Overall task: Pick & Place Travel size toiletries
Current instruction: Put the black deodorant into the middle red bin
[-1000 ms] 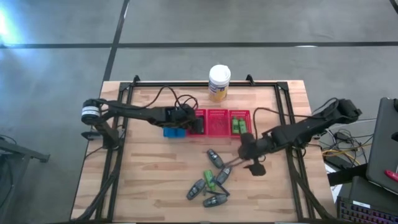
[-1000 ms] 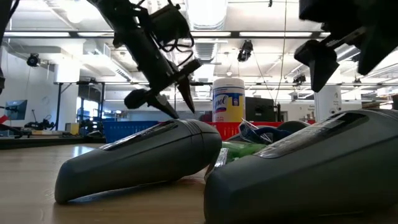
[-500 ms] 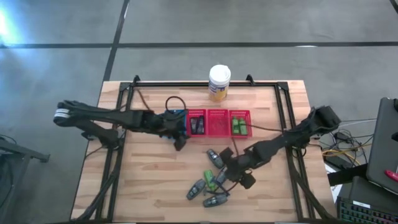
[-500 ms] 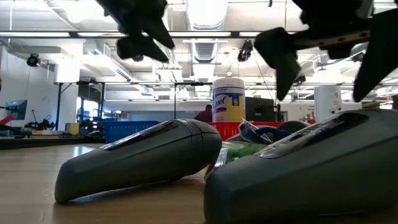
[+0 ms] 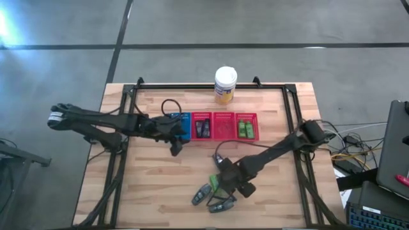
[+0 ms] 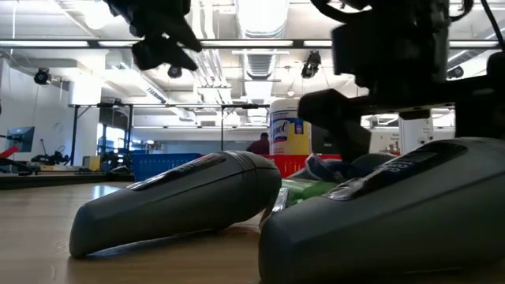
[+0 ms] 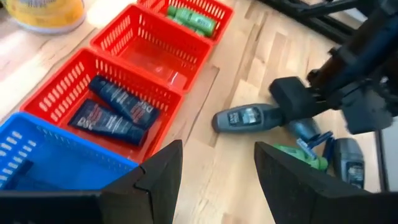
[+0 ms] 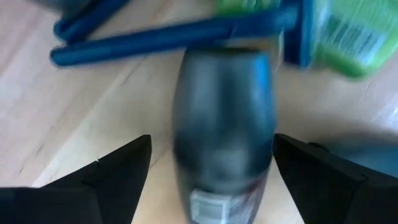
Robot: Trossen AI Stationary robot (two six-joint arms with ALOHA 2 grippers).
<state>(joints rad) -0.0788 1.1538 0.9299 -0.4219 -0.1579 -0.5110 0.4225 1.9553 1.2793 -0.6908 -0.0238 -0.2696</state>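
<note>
The travel size toiletries lie in a loose pile near the table's front: dark grey oval tubes (image 5: 220, 163) (image 5: 203, 193), a green bottle (image 5: 216, 185) and a thin blue stick (image 8: 168, 37). My right gripper (image 5: 227, 185) points down over the pile, open. Its fingers stand on either side of one grey tube (image 8: 224, 124) that lies flat on the wood. My left gripper (image 5: 174, 148) hovers open and empty just in front of the blue basket (image 5: 181, 124). Dark blue tubes (image 7: 112, 112) lie in one red basket, green bottles (image 7: 193, 15) in another.
Three red baskets (image 5: 223, 125) stand in a row right of the blue one; the middle one (image 7: 158, 53) holds nothing. A yellow canister with a white lid (image 5: 225, 84) stands at the far edge. Black frame rails (image 5: 124, 128) run along both table sides.
My left gripper has risen from over the red basket with the dark blue tubes and drawn back toward the table's near-left, rolling its wrist. My right gripper has swung toward the table's left and near edge and come down over the pile, astride a grey tube.
</note>
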